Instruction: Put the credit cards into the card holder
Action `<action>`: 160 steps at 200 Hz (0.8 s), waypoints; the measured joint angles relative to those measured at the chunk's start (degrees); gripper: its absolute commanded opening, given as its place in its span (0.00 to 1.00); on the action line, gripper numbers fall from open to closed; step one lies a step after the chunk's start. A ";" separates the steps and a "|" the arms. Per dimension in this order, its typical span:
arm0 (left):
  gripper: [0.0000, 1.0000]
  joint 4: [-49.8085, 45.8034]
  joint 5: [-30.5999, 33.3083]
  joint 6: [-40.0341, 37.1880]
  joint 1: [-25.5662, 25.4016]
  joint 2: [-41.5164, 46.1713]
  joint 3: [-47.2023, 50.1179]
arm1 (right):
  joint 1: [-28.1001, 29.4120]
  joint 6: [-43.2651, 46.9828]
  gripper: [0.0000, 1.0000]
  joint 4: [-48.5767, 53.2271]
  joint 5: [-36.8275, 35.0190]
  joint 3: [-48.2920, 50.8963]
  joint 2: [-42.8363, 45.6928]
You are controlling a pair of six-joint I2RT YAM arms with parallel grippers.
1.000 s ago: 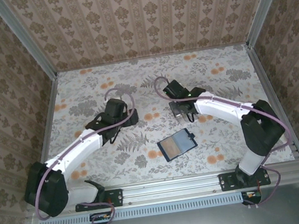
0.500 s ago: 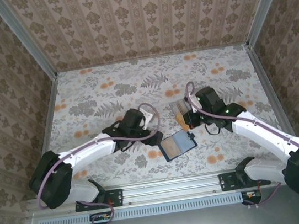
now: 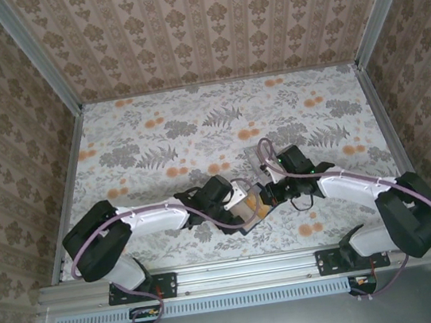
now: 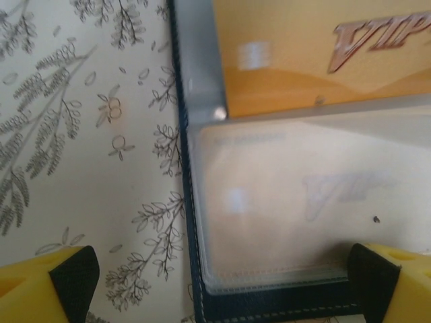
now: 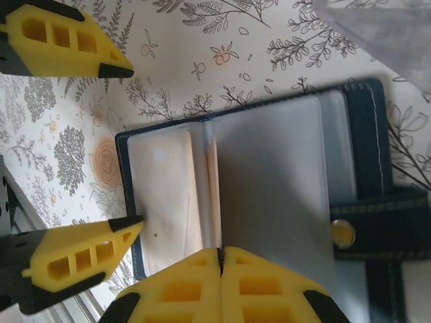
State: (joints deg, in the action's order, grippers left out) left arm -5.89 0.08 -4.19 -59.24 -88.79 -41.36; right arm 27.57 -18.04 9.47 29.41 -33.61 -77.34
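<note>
Card holder [image 5: 350, 168], open — left gripper [image 4: 222, 279] spread wide astride its edge, likely steadying; right gripper [image 5: 221, 254] clamps orange card [image 4: 303, 60] over its pocket.

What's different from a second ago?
The left end effector, open, swung in to straddle an edge of the card holder. The right end effector, shut on the orange card, came in over it too. The holder stayed open, about where it was.

Card holder [image 5: 369, 134] in navy stitched leather-look, matt, clear glossy plastic sleeves [image 5: 269, 175], orange-tan card [image 4: 303, 67] of shiny plastic, brassy metal snap [image 5: 343, 233], smooth matt printed table [image 4: 81, 134].
</note>
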 measured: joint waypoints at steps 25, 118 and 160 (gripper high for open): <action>0.97 1.29 1.62 -0.13 0.13 -0.02 0.39 | -0.17 -1.31 0.00 -2.91 1.44 0.46 -0.66; 0.98 5.95 7.50 12.44 16.55 16.04 15.13 | -0.33 -8.04 0.00 -11.91 6.45 2.91 -5.35; 0.99 6.60 4.98 20.20 21.84 21.42 17.09 | -0.33 -16.63 0.00 -21.14 7.10 6.01 -5.57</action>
State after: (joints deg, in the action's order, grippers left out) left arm 0.71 5.06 16.01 -37.41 -67.37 -24.27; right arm 27.24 -34.68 -11.66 36.51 -27.59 -82.91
